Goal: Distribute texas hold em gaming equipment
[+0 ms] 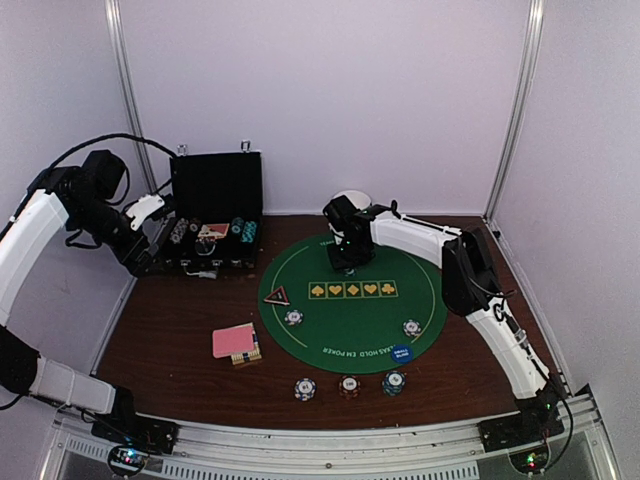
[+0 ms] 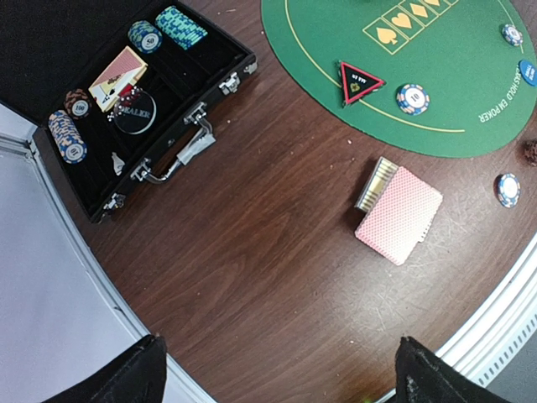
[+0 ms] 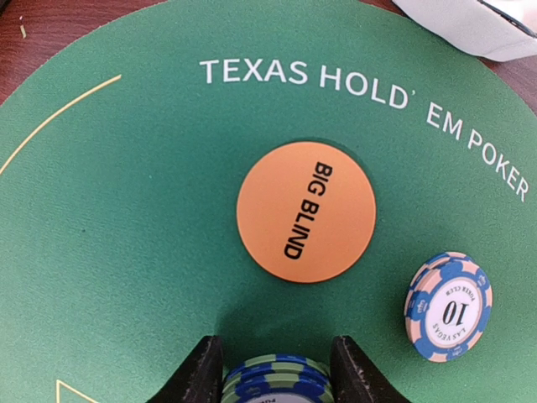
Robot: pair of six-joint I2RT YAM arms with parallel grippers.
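Blue-and-green striped chip stack is gripped between the part-closed jaws of the right gripper, at the far side of the green mat. Just ahead, the orange BIG BLIND button is laid flat on the mat. A blue-and-pink 10 chip is noted near it, not touching.

Left gripper is held wide open and empty above the brown table. Pink-backed cards are seen on the table just off the mat. The red triangular button and a blue striped chip are placed side by side at the mat edge. Further out, the open black case is stocked with chips and cards.
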